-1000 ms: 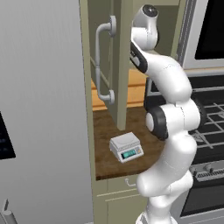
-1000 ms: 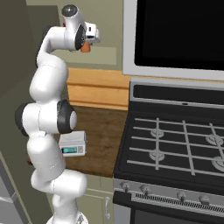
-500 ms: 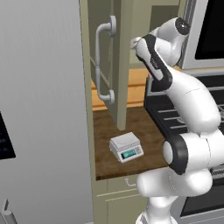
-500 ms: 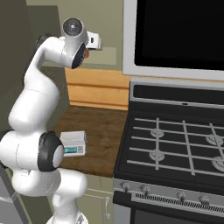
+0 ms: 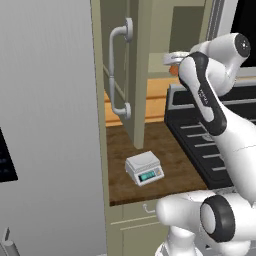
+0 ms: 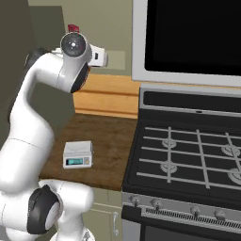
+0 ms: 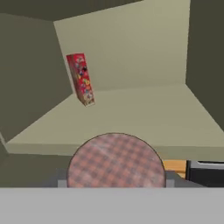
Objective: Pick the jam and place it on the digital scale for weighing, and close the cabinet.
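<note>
My gripper is shut on the jam, an orange-brown jar held high in front of the open cabinet. In the hand view the jam's checkered lid sits between the two fingertips, and behind it lies the cabinet's beige shelf. The cabinet door stands open, edge-on, with its long grey-white handle facing left. Well below the hand, the digital scale rests on the brown counter with its plate bare and its teal display lit. The scale also shows beside my arm.
A red printed box stands at the back left of the cabinet shelf. A black gas stove fills the right of the counter, under a dark microwave. A tall grey fridge side walls off the left.
The arm has folded, its elbow swinging right and down. The hand with the jam has shifted slightly right and lower at the cabinet's front. The scale and the door have not moved.
</note>
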You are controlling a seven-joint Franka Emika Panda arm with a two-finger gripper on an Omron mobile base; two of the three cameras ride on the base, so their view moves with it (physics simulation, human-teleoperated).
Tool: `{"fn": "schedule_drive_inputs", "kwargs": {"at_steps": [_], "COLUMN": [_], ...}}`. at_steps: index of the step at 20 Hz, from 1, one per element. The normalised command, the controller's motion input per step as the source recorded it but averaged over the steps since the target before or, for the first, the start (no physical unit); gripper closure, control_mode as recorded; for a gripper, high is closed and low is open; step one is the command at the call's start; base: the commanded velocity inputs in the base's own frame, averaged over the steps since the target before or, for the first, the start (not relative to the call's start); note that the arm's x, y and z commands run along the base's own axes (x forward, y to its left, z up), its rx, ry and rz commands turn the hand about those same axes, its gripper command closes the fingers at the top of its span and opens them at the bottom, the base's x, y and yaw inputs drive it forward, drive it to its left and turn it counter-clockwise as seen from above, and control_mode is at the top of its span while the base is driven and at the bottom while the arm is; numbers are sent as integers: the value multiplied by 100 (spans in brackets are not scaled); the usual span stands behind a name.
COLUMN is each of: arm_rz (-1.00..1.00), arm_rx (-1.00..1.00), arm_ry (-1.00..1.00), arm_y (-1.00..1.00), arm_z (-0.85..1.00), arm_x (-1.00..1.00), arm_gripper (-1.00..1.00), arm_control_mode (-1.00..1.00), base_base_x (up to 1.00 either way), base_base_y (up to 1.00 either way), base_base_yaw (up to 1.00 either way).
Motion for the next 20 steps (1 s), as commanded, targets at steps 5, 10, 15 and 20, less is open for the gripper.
{"fn": "schedule_drive_inputs", "kwargs": {"at_steps": [5,10,15,20], "arm_rz": [7,19,36,39], "arm_rx": [1,0,-1,-14], "arm_ry": [-8,-8,0,3], "arm_y": [-42,-30,-16,-1], "arm_z": [-26,-55,-100,-95], "arm_x": [-100,-63,-6,5], "arm_gripper": [100,100,100,100], "arm_control_mode": [-100,-100,-100,-100], "base_base_x": [0,0,0,0], "base_base_y": [0,0,0,0], "base_base_yaw": [0,0,0,0]}}
